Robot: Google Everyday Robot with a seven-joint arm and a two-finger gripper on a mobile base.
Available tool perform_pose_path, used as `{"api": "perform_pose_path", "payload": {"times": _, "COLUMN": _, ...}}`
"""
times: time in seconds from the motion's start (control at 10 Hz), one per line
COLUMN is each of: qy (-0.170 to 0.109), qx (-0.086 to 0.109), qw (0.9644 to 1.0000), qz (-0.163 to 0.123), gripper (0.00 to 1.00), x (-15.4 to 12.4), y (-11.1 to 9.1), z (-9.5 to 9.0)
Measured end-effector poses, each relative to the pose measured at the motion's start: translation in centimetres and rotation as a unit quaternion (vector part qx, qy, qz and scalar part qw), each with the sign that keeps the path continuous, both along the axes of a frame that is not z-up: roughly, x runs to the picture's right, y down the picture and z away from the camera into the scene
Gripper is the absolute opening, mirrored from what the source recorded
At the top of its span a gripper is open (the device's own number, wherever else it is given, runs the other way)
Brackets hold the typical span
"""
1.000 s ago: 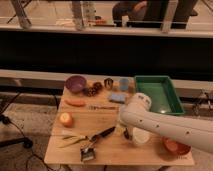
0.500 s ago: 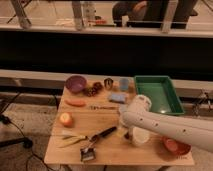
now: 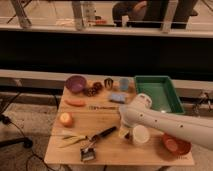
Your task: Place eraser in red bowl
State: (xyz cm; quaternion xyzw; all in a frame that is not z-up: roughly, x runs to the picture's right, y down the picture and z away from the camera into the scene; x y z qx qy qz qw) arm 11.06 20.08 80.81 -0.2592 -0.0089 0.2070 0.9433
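Black eraser [image 3: 103, 106] left of pincer [image 3: 123, 131]

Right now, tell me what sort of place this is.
Probably a robot test lab: a small wooden table set with props such as a purple bowl and green tray, railing posts behind. The gripper hangs by the white cup.
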Motion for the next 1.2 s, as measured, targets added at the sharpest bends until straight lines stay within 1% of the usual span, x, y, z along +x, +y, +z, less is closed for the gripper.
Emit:
{"api": "perform_pose_path", "payload": {"times": 0.3, "qy": 0.005, "qx": -0.015, "qw": 0.9999, "qz": 0.006, "gripper": 0.80, "x": 0.6, "y": 0.5, "z": 0.8}}
{"api": "perform_pose_path", "payload": {"times": 0.4, "qy": 0.008, "qx": -0.026, "qw": 0.9996, "qz": 0.004, "gripper": 0.80, "x": 0.9, "y": 0.9, "z": 1.1}}
{"api": "perform_pose_path", "payload": {"times": 0.5, "qy": 0.006, "qx": -0.033, "qw": 0.9994, "qz": 0.003, "gripper": 0.78, "x": 0.9, "y": 1.1, "z": 1.3}}
{"api": "perform_pose_path", "payload": {"times": 0.6, "qy": 0.001, "qx": -0.046, "qw": 0.9990, "qz": 0.000, "gripper": 0.71, "x": 1.0, "y": 1.4, "z": 1.5}}
{"api": "perform_pose_path", "payload": {"times": 0.8, "qy": 0.002, "qx": -0.054, "qw": 0.9985, "qz": -0.002, "gripper": 0.51, "x": 1.0, "y": 1.6, "z": 1.4}}
{"api": "perform_pose_path", "payload": {"times": 1.0, "qy": 0.001, "qx": -0.050, "qw": 0.9987, "qz": -0.005, "gripper": 0.31, "x": 0.9, "y": 1.5, "z": 1.4}}
{"api": "perform_pose_path", "payload": {"times": 1.1, "qy": -0.003, "qx": -0.042, "qw": 0.9991, "qz": -0.006, "gripper": 0.21, "x": 0.6, "y": 1.0, "z": 1.2}}
{"api": "perform_pose_path", "payload": {"times": 1.2, "qy": -0.007, "qx": -0.033, "qw": 0.9994, "qz": -0.002, "gripper": 0.11, "x": 0.2, "y": 0.4, "z": 0.6}}
